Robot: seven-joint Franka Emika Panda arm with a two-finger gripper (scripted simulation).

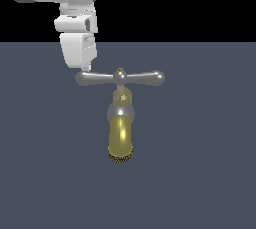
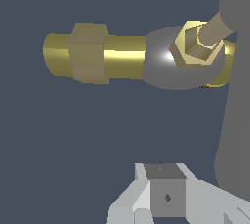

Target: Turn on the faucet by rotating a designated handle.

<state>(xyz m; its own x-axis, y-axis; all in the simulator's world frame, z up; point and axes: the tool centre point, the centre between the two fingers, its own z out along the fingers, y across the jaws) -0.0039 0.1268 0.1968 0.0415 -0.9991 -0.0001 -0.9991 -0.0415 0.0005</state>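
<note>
Gripper at handle end, exterior view's left; finger spacing unclear. Approach step; next, push bar round to open faucet.

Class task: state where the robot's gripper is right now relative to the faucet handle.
In the exterior view, the gripper hangs at the handle's left end, above the faucet spout and to its left.

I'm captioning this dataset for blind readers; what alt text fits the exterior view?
A white robot gripper hangs at the exterior view's left end of a silver cross-bar handle on a small faucet. Its brass spout curves toward the camera over a plain dark grey floor. Whether the fingers are open or shut cannot be seen.
</note>
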